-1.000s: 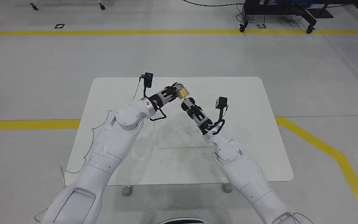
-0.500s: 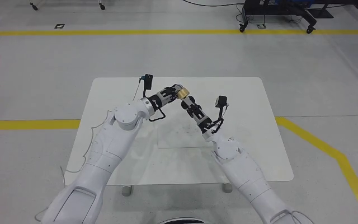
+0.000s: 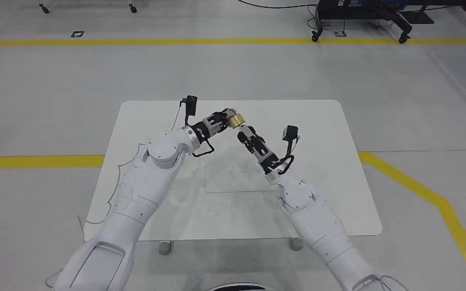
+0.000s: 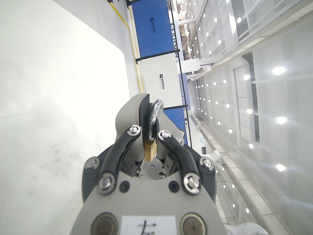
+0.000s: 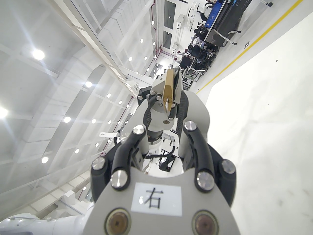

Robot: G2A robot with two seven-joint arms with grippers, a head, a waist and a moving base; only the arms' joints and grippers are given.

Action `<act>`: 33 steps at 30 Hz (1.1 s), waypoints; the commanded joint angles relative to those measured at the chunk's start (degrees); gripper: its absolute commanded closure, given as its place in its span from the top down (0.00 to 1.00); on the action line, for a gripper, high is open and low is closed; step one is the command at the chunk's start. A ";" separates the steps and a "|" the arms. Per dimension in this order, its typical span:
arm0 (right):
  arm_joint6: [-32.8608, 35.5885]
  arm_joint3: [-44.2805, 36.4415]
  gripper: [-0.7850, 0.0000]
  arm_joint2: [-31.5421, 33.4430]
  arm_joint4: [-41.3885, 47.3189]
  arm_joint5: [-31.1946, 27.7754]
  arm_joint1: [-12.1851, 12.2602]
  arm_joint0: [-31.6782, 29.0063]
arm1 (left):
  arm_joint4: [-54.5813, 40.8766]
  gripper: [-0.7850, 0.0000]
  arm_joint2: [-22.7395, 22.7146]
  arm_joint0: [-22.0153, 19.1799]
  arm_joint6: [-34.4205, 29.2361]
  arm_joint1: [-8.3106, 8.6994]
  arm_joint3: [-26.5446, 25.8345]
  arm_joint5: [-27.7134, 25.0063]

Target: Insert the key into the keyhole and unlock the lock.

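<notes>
In the top view, the brass lock (image 3: 235, 120) sits just above the centre of the frame, held over the far half of the white tabletop (image 3: 320, 145). The left claw (image 3: 222, 118) is clenched on it; its wrist view shows the steel shackle pinched between the pads and the brass body (image 4: 150, 150) nearer the palm. The right claw (image 3: 244, 132) meets it from the lower right, part open around the key (image 5: 166, 107), whose silver tip touches the lock's end face (image 5: 168, 86). How deep it sits cannot be told.
</notes>
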 commanded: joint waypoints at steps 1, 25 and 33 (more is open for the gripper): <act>0.20 -0.10 0.30 0.14 0.17 0.09 0.00 -0.13 | 0.03 0.00 -0.20 0.09 0.16 0.02 -0.13 -0.25; 21.42 2.45 1.00 1.88 30.34 1.44 -0.46 0.70 | -2.97 0.00 -2.40 1.99 -1.01 0.16 -1.72 -2.82; 22.21 0.53 1.00 1.96 31.55 2.82 -0.39 -0.25 | -3.29 0.00 -2.50 2.64 -0.42 0.15 -2.56 -3.10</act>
